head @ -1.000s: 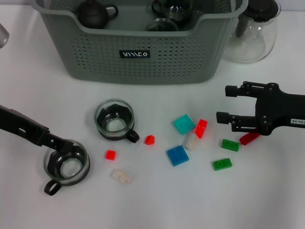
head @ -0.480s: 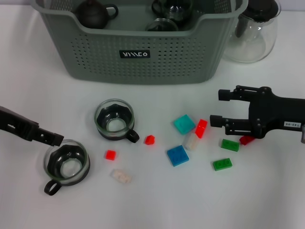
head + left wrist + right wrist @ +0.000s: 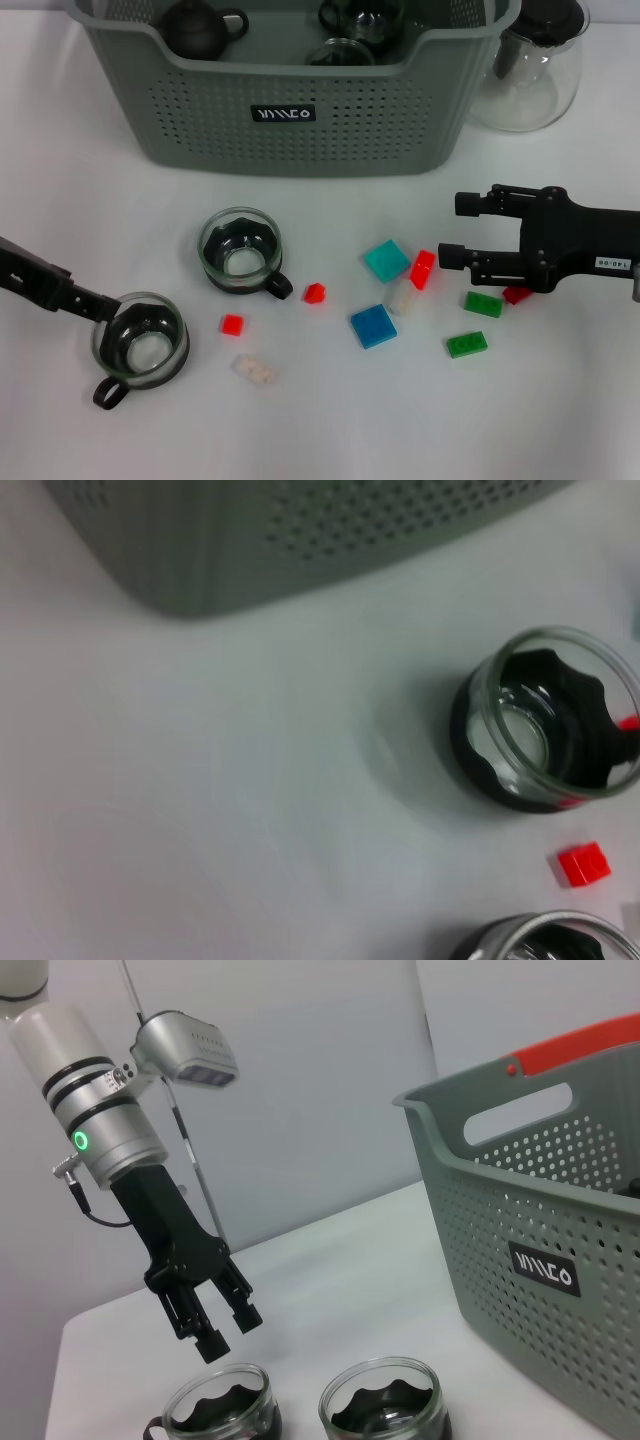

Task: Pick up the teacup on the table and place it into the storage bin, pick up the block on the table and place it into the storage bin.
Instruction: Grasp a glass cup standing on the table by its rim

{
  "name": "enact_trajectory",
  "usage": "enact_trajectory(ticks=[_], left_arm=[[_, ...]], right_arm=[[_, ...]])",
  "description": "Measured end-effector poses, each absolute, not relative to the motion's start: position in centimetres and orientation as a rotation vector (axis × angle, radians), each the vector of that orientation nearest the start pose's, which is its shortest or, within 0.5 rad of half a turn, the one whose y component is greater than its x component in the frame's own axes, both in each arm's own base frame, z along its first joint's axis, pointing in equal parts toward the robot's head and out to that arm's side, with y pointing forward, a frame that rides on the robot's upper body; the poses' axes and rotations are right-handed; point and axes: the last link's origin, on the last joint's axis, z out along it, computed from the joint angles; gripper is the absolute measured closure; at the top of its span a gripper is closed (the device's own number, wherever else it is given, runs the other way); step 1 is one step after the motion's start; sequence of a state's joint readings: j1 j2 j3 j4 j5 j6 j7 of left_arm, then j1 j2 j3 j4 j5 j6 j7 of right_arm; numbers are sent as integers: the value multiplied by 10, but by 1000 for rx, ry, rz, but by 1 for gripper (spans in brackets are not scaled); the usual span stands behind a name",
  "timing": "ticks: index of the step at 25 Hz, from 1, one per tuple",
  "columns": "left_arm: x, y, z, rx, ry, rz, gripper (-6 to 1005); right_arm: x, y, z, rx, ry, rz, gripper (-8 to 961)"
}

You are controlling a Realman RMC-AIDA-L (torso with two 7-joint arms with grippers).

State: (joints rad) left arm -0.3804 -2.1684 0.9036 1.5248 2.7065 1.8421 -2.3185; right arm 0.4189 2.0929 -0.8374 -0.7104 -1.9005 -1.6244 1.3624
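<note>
On the white bench (image 3: 560, 420), toward the robot's left, a glass teacup (image 3: 139, 340) with a black insert and handle is seen upright, and the left end effector (image 3: 100, 305) is positioned at its rim on the outer side; in the right wrist view its two fingers (image 3: 212, 1342) are seen wide apart just above the cup, gripping nothing. A second teacup (image 3: 240, 251) is found nearer the middle, well apart from the grey-green storage bin (image 3: 300, 115) at the far side, in which a dark teapot (image 3: 197, 27) and further glassware are already held. Beside the bin, to the right, a clear glass pot (image 3: 528, 70) with a black lid is set. Scattered blocks are spread between the cups and the right arm: a small red block (image 3: 232, 324), a blue block (image 3: 373, 326), a teal block (image 3: 386, 260) and two green ones. The right end effector (image 3: 449, 231) is held low over this cluster with its fingers wide apart and empty, close to a red brick (image 3: 422, 269).
</note>
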Motion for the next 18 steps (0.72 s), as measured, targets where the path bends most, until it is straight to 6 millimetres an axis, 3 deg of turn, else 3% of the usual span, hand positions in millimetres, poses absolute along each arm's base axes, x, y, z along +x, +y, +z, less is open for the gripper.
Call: enact_trajectory(ticks=[11,18], left_arm=[[-251,290,46,-2412,-1342,516,198],[-256,296,46,-2294,-1343,606,208]], right_arm=[[268,294,-10,-2805,613,750,156],[270,293,-9,-2804,614,744,156]])
